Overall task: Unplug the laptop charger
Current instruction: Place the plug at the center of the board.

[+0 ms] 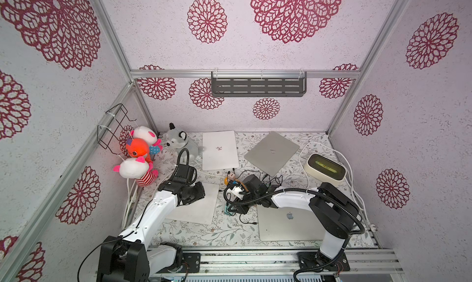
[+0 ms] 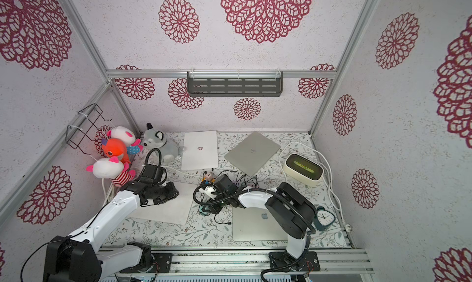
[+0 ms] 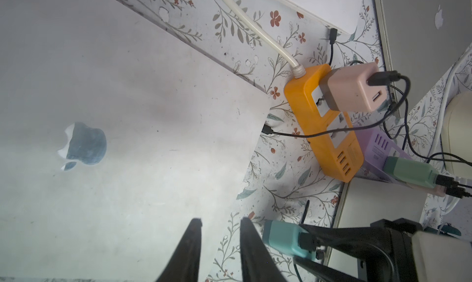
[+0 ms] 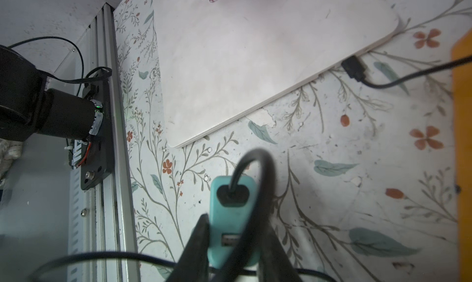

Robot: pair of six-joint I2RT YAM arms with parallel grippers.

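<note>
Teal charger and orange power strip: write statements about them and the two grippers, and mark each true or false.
1. The right gripper is shut on the teal charger. True.
2. The teal charger is plugged into the orange power strip. False: it is held clear of the strip, not in any socket.
3. A pink charger sits in a socket of the orange power strip. True.
4. The left gripper grips a black cable. False: its jaws stand apart with nothing between them.
</note>
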